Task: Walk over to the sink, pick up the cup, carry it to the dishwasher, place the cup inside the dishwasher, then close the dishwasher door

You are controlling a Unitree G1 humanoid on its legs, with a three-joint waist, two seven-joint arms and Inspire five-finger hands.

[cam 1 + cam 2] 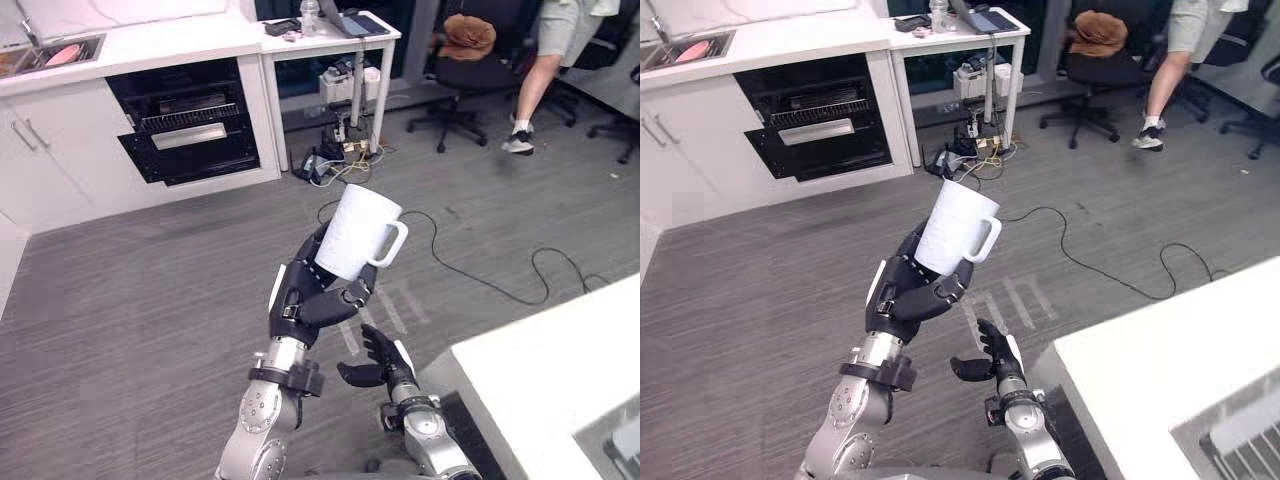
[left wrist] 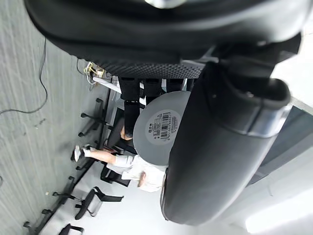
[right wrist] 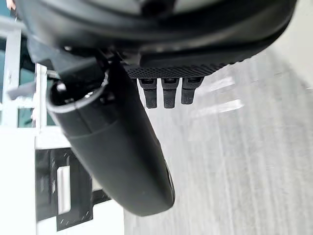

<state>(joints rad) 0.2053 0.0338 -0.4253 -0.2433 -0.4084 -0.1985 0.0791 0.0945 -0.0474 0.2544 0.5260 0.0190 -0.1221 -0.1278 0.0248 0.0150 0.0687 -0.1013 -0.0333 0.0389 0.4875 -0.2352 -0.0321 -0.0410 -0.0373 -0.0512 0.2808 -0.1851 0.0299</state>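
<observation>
The left hand [image 1: 312,297] is curled round the tilted white cup [image 1: 354,232] above the floor [image 1: 140,300], its base showing. The right hand [image 1: 380,361] hangs loose and empty, nearer. Far left, the sink [image 1: 93,42] is cut off.

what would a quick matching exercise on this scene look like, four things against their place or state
Things:
1 cup
2 right hand
3 dishwasher
4 office chair

Places or states:
a open, under the white counter
b held up in the left hand
c brown thing on its seat
d low, open, holding nothing

Pairs: 1-b, 2-d, 3-a, 4-c
</observation>
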